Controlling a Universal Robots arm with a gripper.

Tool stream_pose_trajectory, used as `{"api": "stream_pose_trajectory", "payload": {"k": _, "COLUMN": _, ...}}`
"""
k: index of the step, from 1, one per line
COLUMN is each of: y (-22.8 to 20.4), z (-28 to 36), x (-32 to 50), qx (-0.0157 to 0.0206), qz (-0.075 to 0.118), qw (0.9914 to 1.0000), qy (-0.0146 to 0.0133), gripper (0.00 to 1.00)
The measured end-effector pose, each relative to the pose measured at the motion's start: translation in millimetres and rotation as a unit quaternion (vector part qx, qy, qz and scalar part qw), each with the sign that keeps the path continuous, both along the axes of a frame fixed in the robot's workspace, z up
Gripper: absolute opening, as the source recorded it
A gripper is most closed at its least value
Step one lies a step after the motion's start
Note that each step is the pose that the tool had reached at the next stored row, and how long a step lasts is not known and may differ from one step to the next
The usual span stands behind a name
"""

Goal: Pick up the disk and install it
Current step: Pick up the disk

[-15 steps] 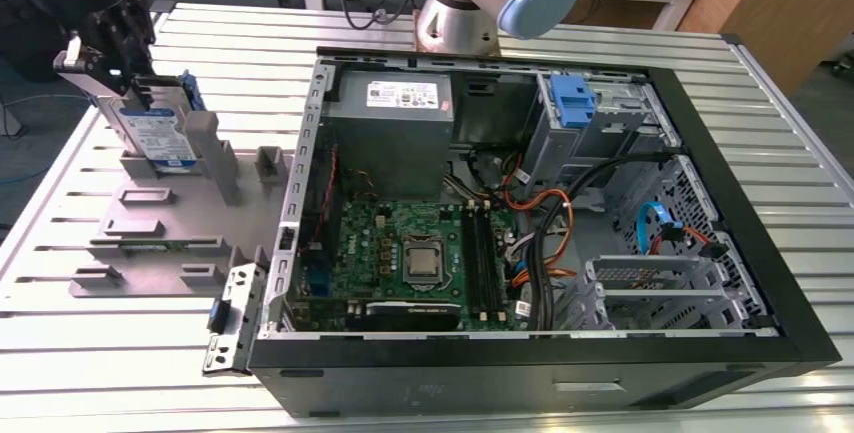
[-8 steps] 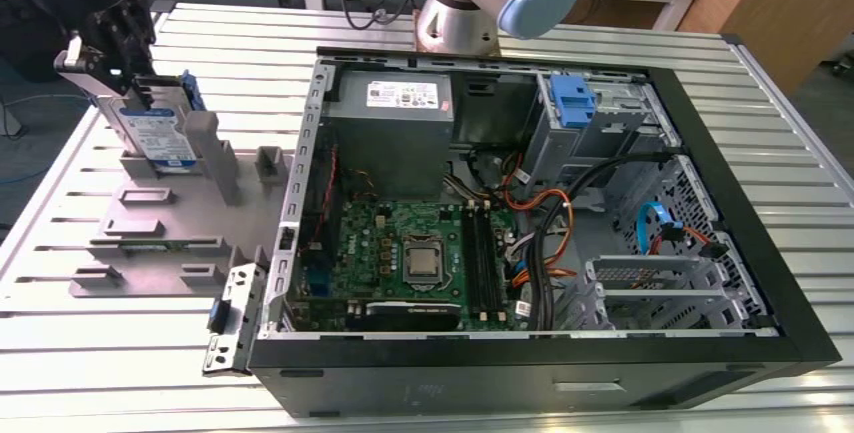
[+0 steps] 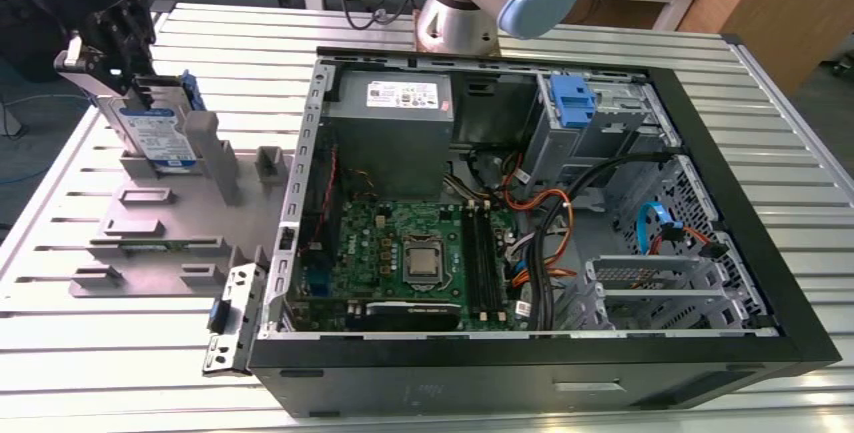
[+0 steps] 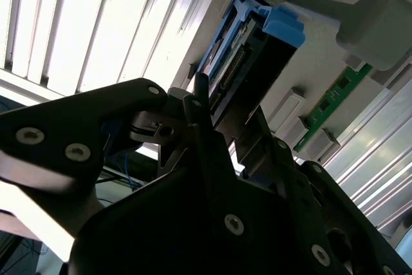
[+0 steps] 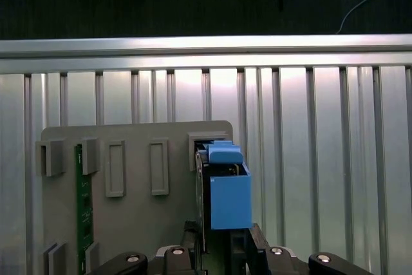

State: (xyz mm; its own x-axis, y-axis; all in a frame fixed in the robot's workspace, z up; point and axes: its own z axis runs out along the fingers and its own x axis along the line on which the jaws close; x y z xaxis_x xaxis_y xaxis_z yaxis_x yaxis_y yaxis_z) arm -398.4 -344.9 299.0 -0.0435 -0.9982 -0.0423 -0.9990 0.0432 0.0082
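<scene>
Pick-up is the step in hand, we judge, with the jaws closed on the top of the disk (image 3: 152, 131), which stands upright at the grey holder (image 3: 144, 219) at the exterior view's left of the bench (image 3: 120, 358), so it needs a straight lift clear.

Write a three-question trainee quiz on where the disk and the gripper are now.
1. True or false: the disk lies flat inside the computer case.
2. The gripper holds the disk above: A) the grey fixture plate; B) the motherboard; C) the power supply.
3. On which side of the exterior view does the computer case sit?
Key: 1 false, it stands on edge outside the case; 2 A; 3 the exterior view's right.
</scene>
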Motion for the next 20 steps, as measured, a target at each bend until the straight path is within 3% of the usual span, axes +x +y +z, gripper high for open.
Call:
{"api": "stream_pose_trajectory", "payload": {"k": 3, "y": 0.0, "z": 0.0, "x": 0.0, "qx": -0.0001, "qz": 0.0, "qw": 1.0, "qy": 0.0, "gripper": 0.41}}
{"api": "stream_pose_trajectory", "payload": {"k": 4, "y": 0.0, "z": 0.1, "x": 0.0, "qx": -0.0001, "qz": 0.0, "qw": 1.0, "qy": 0.0001, "gripper": 0.35}}
{"api": "stream_pose_trajectory", "payload": {"k": 20, "y": 0.1, "z": 0.0, "x": 0.2, "qx": 0.0, "qz": 0.0, "qw": 1.0, "qy": 0.0, "gripper": 0.35}}
